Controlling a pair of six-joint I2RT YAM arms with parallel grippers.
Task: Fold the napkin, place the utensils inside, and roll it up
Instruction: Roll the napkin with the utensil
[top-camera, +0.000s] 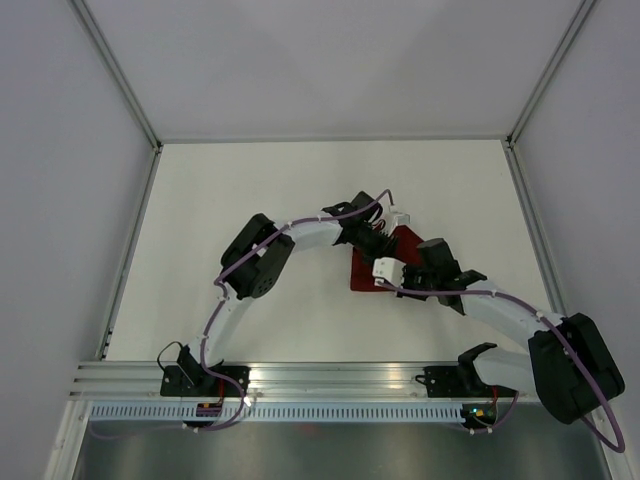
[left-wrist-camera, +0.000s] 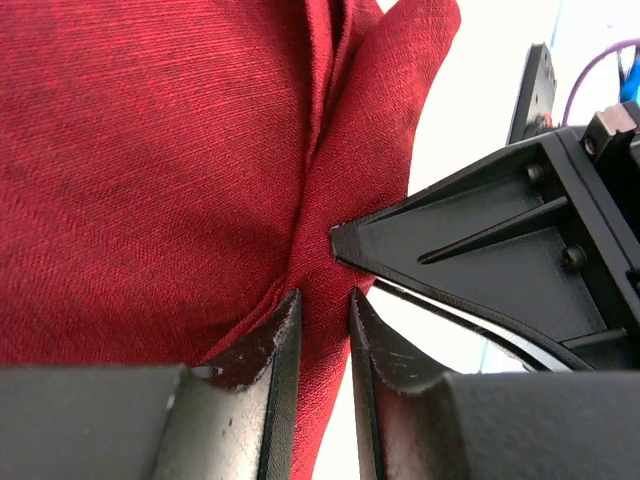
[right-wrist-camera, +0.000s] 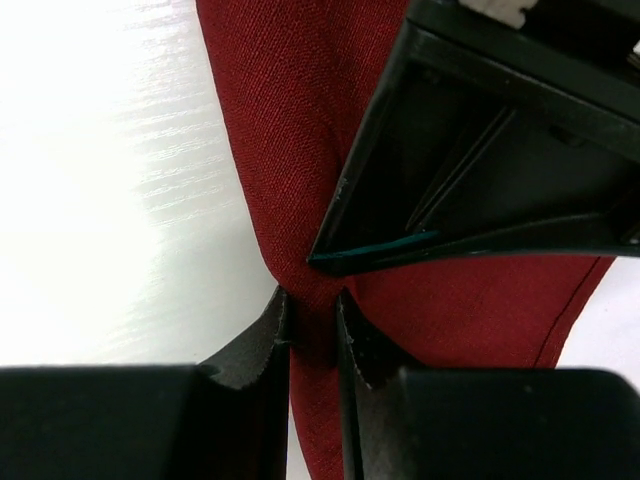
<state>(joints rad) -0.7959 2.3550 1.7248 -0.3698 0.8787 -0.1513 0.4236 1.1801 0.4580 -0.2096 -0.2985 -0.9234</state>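
The dark red napkin (top-camera: 372, 266) lies bunched at the middle of the white table, mostly hidden under both grippers. My left gripper (top-camera: 385, 240) comes in from the left and is opening around a fold of the napkin (left-wrist-camera: 150, 170); cloth fills the gap between its fingers (left-wrist-camera: 275, 350). My right gripper (top-camera: 400, 272) comes in from the right and is shut on the napkin (right-wrist-camera: 290, 130), pinching a fold between its fingers (right-wrist-camera: 262, 345). The two grippers almost touch each other. No utensils are in view.
The white table (top-camera: 250, 200) is bounded by grey walls and metal posts. An aluminium rail (top-camera: 330, 378) with the arm bases runs along the near edge.
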